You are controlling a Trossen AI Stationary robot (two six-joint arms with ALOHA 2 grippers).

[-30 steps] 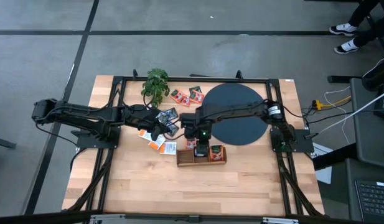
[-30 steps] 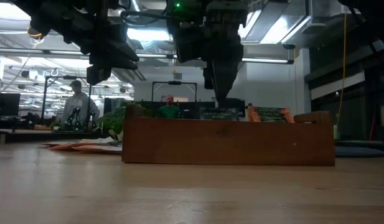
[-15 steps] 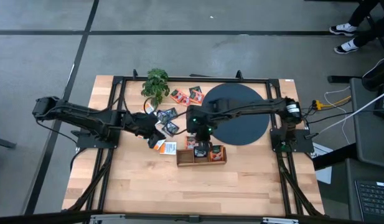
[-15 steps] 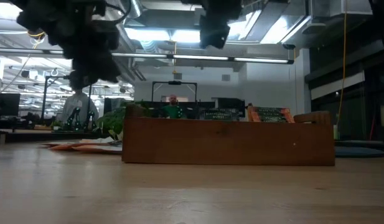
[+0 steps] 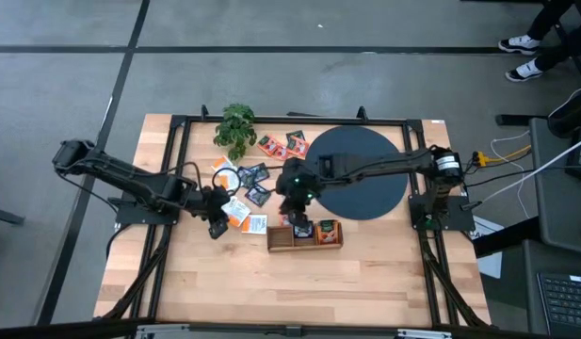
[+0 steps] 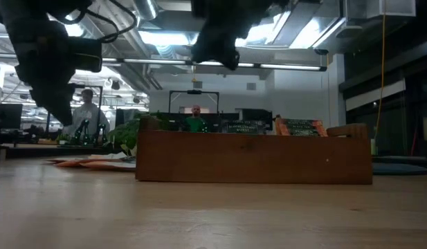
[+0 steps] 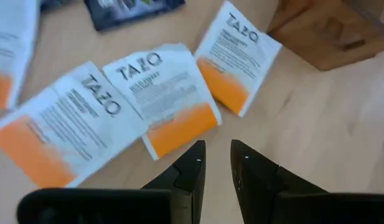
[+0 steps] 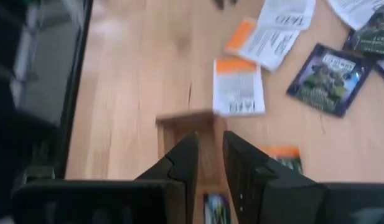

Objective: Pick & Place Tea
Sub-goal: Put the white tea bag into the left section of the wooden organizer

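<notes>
Flat square tea packets (image 5: 241,211) are being seen scattered on the wooden table (image 5: 299,282) just beside the open wooden tray's (image 5: 282,243) end nearer the left arm, with more lying between the tray and the small green plant (image 5: 235,127). The left gripper (image 7: 215,163) is being held just above three white-and-orange packets (image 7: 167,99), its fingers (image 7: 254,171) parted by a narrow gap and pinching nothing. The right gripper (image 8: 207,152) is being held over the tray, likewise narrowly parted and empty. Bare plank surface is being left open on the tray's far side from the plant. A matte black disc (image 5: 365,174) is lying near the tray.
</notes>
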